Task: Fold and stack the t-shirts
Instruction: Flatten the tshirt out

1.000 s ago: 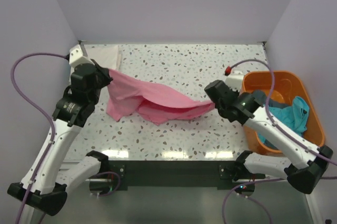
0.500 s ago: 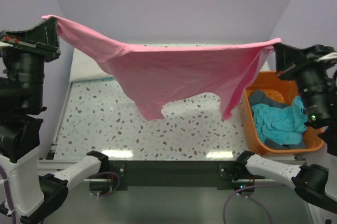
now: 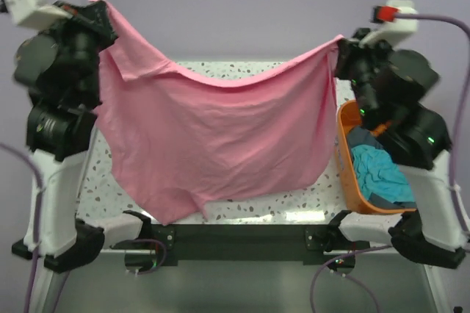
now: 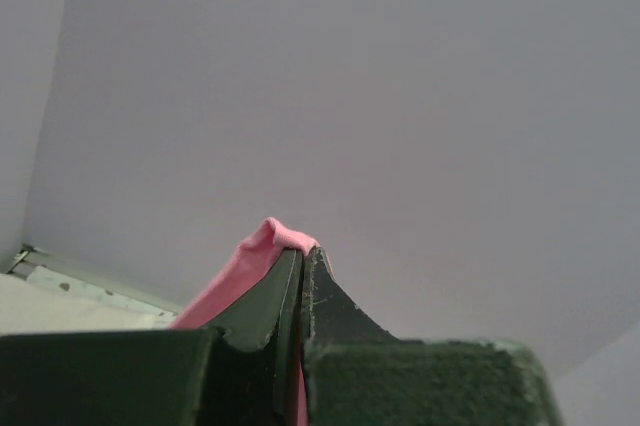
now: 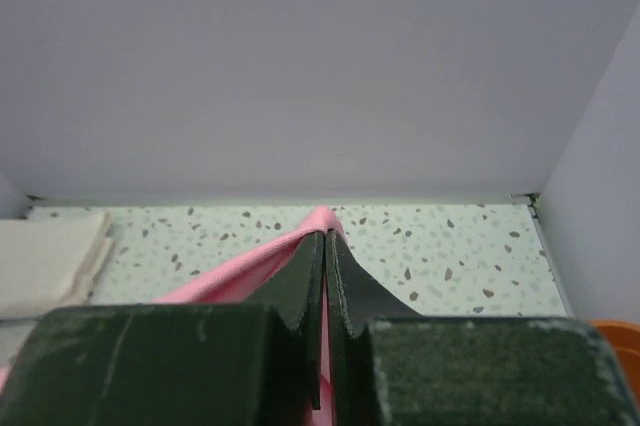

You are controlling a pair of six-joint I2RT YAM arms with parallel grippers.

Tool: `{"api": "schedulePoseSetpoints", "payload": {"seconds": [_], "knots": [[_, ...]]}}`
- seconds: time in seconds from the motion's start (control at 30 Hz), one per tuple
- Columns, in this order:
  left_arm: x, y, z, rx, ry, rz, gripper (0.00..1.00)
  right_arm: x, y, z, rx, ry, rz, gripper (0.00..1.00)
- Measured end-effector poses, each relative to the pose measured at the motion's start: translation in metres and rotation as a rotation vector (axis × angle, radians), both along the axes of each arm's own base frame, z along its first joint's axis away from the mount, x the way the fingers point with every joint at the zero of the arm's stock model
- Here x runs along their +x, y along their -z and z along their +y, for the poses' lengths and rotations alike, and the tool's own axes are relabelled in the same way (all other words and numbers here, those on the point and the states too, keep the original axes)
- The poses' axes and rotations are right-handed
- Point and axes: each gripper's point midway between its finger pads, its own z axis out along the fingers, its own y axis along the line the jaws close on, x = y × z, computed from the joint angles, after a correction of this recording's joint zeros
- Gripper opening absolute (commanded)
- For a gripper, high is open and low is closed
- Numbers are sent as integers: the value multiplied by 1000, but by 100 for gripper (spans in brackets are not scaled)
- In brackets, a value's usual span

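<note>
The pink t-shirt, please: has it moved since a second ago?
Yes. The pink t-shirt has been raised higher, already slung between the two grippers, and now hangs spread out above the table.

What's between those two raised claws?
The pink t-shirt hangs between the left claw and right claw, each pinching it; the top view shows it.

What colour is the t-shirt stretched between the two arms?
A plain pink t-shirt, with no pattern; it shows best in the top external view.

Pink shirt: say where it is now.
Top view: the pink shirt hangs spread over the table, its corners held by the left end effector and right end effector, the basket on its right.
</note>
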Motion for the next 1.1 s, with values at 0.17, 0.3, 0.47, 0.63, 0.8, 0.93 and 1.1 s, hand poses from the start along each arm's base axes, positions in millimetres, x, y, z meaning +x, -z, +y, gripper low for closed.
{"api": "schedulePoseSetpoints", "payload": {"seconds": [0.17,0.3,0.47,0.63,0.8,0.93,1.1], "knots": [[142,68,-12,106,-83,213,0,109,63,22,-109,70,148,0],[236,137,-11,167,-72,358,0,188,120,25,-186,113,251,0],[257,153,-1,192,-53,382,0,225,105,38,-197,85,206,0],[204,77,4,182,-46,210,0,192,48,26,-149,68,81,0],[96,4,19,152,-64,15,0,120,8,-1,-101,40,-12,0],[19,-27,33,121,-91,-95,0,63,-14,-19,-59,9,-78,0],[-56,-41,45,85,-99,-158,0,-7,-18,-35,-5,-59,-97,0]]}}
